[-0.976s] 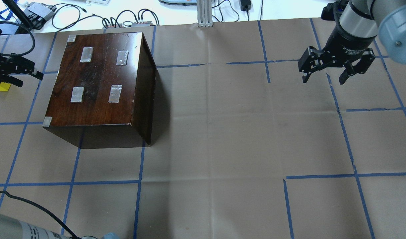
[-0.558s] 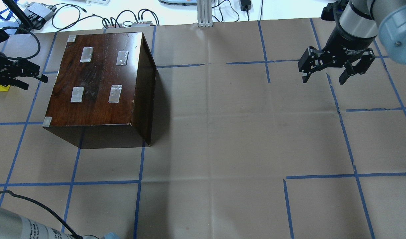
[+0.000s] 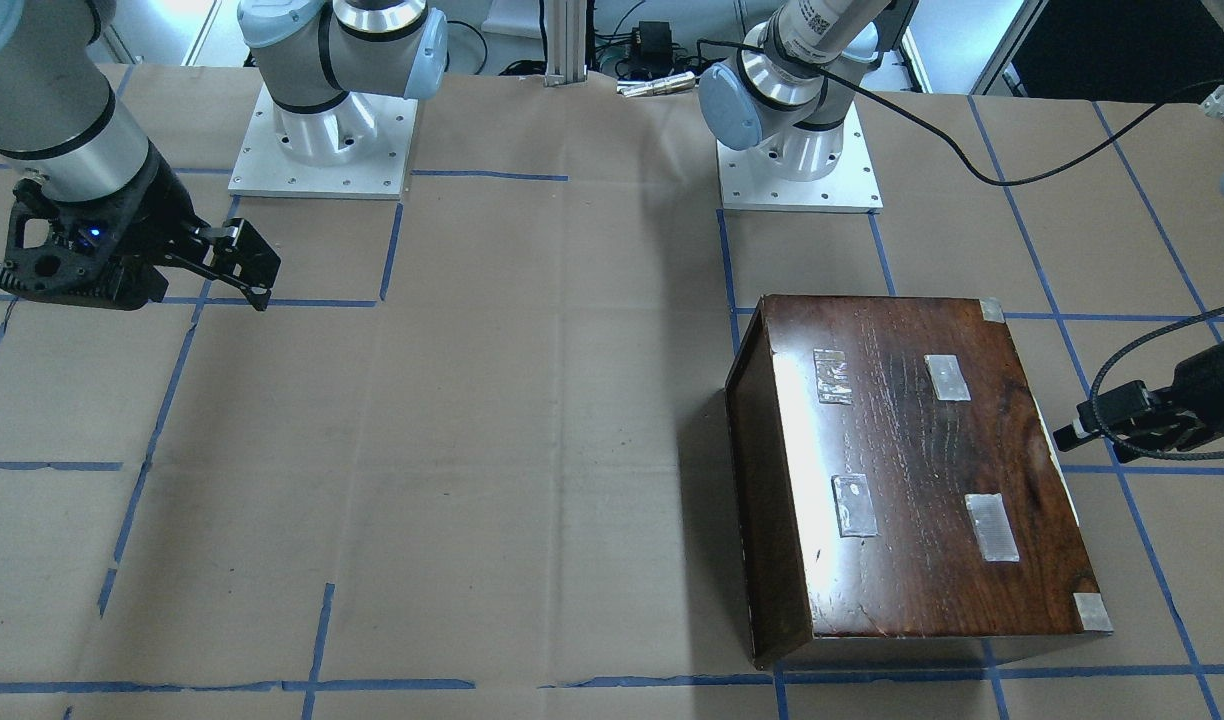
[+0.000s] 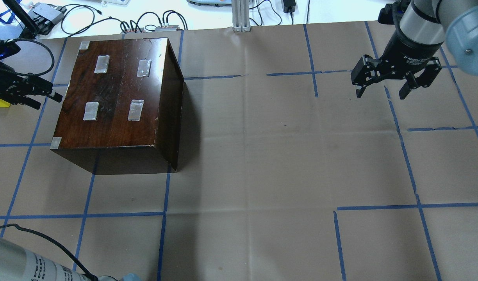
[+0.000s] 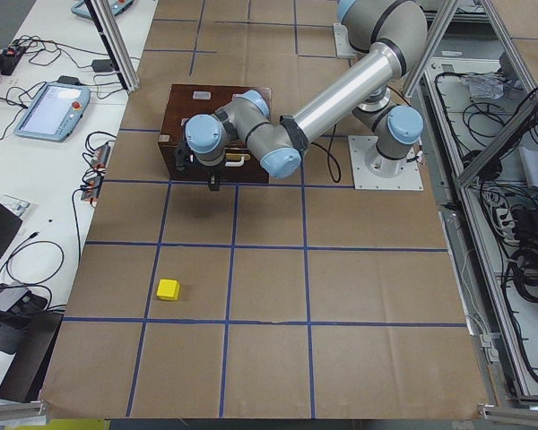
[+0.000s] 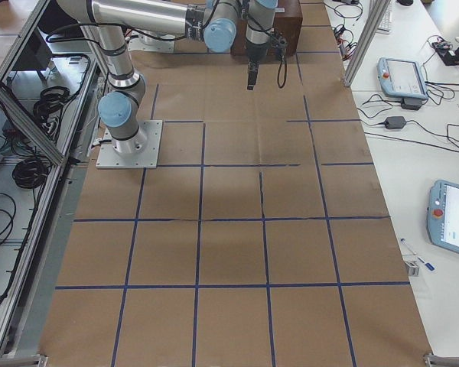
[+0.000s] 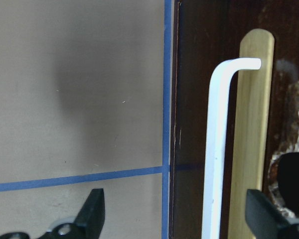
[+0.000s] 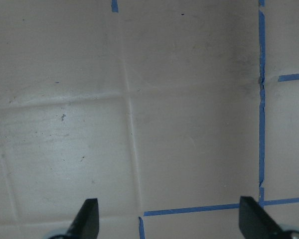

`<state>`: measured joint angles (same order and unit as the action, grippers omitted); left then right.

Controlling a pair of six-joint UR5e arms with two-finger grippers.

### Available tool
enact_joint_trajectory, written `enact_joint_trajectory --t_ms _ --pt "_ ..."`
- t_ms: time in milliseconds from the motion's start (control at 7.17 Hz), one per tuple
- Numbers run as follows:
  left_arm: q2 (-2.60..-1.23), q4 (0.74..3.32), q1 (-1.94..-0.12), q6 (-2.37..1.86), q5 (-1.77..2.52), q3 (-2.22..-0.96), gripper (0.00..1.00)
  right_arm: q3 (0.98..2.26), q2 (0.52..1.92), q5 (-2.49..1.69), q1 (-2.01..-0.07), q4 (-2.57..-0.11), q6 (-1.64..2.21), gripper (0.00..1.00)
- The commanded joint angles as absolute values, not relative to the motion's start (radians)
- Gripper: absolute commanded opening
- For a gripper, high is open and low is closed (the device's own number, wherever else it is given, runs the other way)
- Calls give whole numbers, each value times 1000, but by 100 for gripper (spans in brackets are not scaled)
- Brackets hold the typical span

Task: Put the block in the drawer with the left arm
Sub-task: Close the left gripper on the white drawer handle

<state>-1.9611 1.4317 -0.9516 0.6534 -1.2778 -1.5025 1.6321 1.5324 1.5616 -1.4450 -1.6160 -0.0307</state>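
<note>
The drawer [image 7: 194, 99] is shut in the cabinet [image 4: 114, 89], and the block [image 5: 169, 289] lies on the tabletop [image 4: 262, 156] to its left, untouched. The left arm's fingers [image 7: 92, 211] are spread wide, facing the white handle [image 7: 217, 149]. Best, I judge, to centre on that bar, clamp firmly, then pull straight left and level so the cabinet does not drag. The right fingers [image 8: 87, 219] hang released, far right.
</note>
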Motion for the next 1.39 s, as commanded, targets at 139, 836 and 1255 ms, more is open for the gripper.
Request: enact_joint_trajectory --t_ms 139,836,1255 --pt "-1989 1430 -983 661 -1282 -1502 99 1631 1532 1562 -1445 -1617 -31 100" --pt "-1991 1424 -979 663 -1285 -1500 99 1632 1532 1562 -1445 -1617 -31 100" --pt "-2022 1425 -979 661 -1285 -1480 99 1632 1532 1562 -1445 -1615 -31 100"
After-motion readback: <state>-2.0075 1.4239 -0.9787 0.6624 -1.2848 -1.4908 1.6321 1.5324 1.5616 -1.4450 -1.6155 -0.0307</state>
